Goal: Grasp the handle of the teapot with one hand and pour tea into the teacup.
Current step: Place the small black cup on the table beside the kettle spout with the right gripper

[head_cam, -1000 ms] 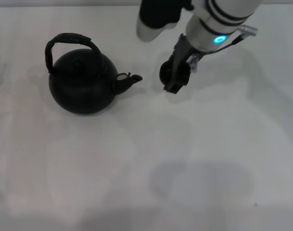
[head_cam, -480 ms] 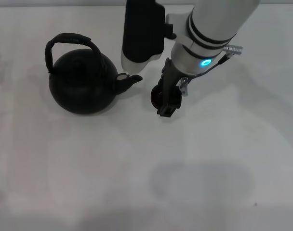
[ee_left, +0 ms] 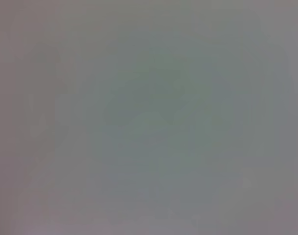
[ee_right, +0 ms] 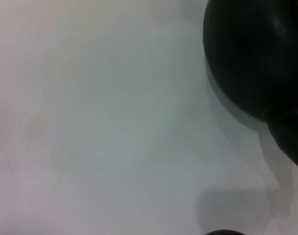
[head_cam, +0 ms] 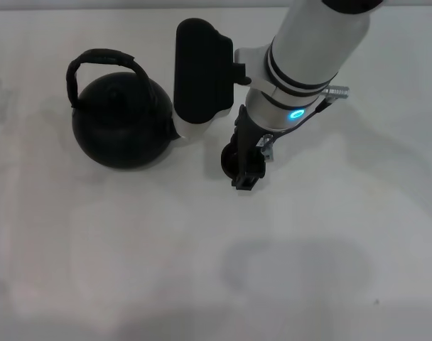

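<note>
The matte-black teapot [head_cam: 120, 128] stands at the left of the white table, its arched handle [head_cam: 102, 58] upright over its top. Its spout is hidden behind my right wrist's black housing. My right gripper [head_cam: 243, 167] reaches down from the back and is shut on the small dark teacup [head_cam: 228, 158], right of the teapot and a little nearer the front. The right wrist view shows the teapot's round body [ee_right: 257, 54] close by. My left gripper is out of view; its wrist view shows only a plain grey surface.
The white table [head_cam: 202, 270] stretches bare to the front and to the right. My right arm [head_cam: 308, 57] crosses the back middle, above the table.
My right gripper has carried the teacup forward and to the left, closer to the teapot. The wrist now covers the spout. The teapot has not moved.
</note>
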Motion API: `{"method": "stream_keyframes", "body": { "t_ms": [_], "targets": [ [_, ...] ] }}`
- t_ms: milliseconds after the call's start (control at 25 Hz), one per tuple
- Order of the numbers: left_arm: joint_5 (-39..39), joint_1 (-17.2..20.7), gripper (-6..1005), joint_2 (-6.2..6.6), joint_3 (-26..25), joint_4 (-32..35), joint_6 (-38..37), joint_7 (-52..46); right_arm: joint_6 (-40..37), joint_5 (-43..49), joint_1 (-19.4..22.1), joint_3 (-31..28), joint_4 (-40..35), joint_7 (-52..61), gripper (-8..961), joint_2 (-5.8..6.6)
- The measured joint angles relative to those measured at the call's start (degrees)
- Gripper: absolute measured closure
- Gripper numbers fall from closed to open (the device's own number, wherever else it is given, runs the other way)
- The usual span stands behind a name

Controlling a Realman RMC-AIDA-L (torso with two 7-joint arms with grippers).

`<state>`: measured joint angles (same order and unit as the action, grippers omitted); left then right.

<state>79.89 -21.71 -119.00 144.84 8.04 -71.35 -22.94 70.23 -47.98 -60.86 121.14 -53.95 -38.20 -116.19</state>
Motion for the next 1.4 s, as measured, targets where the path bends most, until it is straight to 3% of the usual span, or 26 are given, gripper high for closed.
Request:
{"method": "stream_keyframes", "body": {
  "t_ms": [680, 1400],
  "targets": [
    [-0.35, -0.06, 111, 0.0, 0.0, 0.4, 0.95, 0.0, -3.1, -1.93, 0.37, 4.29, 0.75, -1.0, 224, 0.0],
    [-0.35, -0.17, 112, 0.0, 0.16, 0.48, 0.95, 0.0, -4.13, -2.92, 0.81, 4.75, 1.46, -1.97, 224, 0.0]
  ]
}}
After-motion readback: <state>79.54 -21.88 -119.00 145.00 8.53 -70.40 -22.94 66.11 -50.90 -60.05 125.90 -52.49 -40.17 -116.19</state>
